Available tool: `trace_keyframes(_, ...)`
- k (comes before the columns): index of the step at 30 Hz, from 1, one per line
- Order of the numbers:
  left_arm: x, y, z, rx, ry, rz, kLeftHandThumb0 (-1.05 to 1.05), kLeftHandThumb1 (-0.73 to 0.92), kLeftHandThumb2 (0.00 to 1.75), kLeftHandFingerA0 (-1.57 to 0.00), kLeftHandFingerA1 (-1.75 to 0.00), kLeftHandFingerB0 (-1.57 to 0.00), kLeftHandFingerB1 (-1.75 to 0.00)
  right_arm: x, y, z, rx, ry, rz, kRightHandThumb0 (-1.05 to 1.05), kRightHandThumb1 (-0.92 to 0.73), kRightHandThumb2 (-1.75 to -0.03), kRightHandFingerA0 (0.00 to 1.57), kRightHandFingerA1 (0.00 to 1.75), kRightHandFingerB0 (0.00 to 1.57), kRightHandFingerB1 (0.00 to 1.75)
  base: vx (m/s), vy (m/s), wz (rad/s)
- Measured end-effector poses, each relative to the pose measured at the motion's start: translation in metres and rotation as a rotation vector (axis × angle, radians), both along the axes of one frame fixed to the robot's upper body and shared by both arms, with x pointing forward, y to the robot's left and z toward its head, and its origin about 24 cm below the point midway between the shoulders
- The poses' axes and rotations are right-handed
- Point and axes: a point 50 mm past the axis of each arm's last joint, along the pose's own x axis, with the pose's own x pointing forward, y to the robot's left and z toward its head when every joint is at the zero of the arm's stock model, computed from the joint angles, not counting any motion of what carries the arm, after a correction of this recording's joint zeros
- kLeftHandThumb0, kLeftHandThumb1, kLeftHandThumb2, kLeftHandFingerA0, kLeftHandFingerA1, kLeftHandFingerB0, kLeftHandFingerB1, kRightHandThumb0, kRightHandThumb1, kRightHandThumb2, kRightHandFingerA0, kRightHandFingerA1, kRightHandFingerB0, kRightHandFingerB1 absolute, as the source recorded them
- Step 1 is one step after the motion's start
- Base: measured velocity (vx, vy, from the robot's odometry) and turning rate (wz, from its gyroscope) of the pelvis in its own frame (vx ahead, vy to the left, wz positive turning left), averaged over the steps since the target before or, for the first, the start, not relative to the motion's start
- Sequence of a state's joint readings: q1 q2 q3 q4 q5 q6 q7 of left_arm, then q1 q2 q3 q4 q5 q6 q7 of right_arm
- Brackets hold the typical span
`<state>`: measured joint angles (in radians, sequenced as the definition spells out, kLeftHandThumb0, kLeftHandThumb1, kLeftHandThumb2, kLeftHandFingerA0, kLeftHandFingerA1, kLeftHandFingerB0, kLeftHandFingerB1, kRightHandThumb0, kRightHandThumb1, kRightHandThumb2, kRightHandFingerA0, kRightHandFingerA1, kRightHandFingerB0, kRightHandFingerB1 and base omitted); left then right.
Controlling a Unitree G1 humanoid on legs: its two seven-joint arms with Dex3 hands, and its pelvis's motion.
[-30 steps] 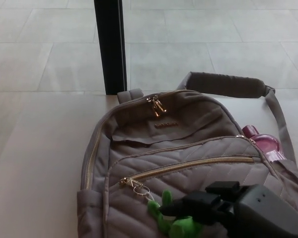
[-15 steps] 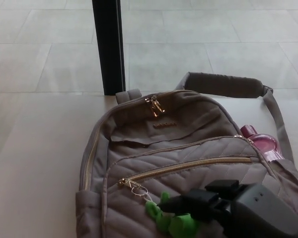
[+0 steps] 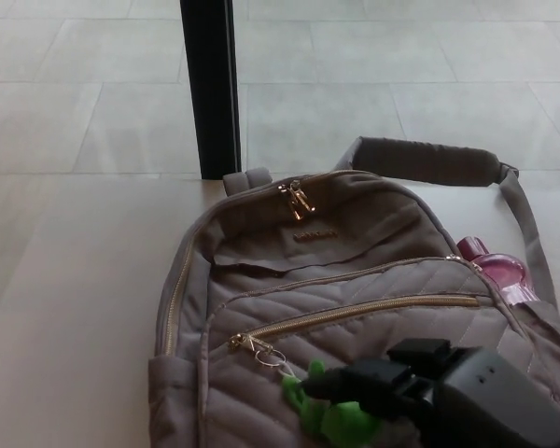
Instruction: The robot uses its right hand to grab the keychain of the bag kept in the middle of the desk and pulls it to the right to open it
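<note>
A taupe quilted backpack [image 3: 336,280] lies on the light desk [image 3: 75,308], front pocket up. Its gold zipper [image 3: 355,313] runs across the pocket, the slider at the left end with a ring [image 3: 271,357]. A green keychain figure [image 3: 331,415] hangs from that ring. My right hand [image 3: 420,392] comes in from the lower right, and its black fingers [image 3: 355,385] lie over the green figure. Part of the figure is hidden beneath them, and I cannot tell whether they clamp it. My left hand does not show.
A pink bottle top [image 3: 499,271] sticks out of the bag's right side pocket. The padded strap [image 3: 429,161] curves behind the bag. A black post [image 3: 210,89] stands past the desk's far edge, with tiled floor [image 3: 401,75] beyond.
My right hand's fingers have stayed over the green keychain figure. The whole picture wobbled slightly with the camera; the bag has stayed put.
</note>
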<state>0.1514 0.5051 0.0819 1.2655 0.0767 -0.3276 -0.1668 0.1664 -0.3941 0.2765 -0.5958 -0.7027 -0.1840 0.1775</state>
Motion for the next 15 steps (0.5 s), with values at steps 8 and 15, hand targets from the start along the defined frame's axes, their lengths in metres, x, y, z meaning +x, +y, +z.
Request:
trace_keyframes(8, 0.0, -0.001, -0.001, -0.002, 0.007, -0.015, -0.69, 0.72, 0.62, -0.73, -0.63, -0.56, -0.43, 0.007, -0.01, -0.003, 0.001, -0.059, -0.092, -0.2, -0.63, -0.68, 1.05, 1.69, 0.64, 0.47, 0.0, 0.0, 0.0)
trace_keyframes(15, 0.0, -0.002, -0.001, -0.002, 0.014, -0.03, -0.71, 0.78, 0.64, -0.73, -0.58, -0.58, -0.42, 0.005, 0.001, -0.005, 0.045, -0.08, -0.064, -0.25, -0.58, -0.76, 0.94, 1.65, 0.7, 0.52, 0.0, 0.0, 0.0)
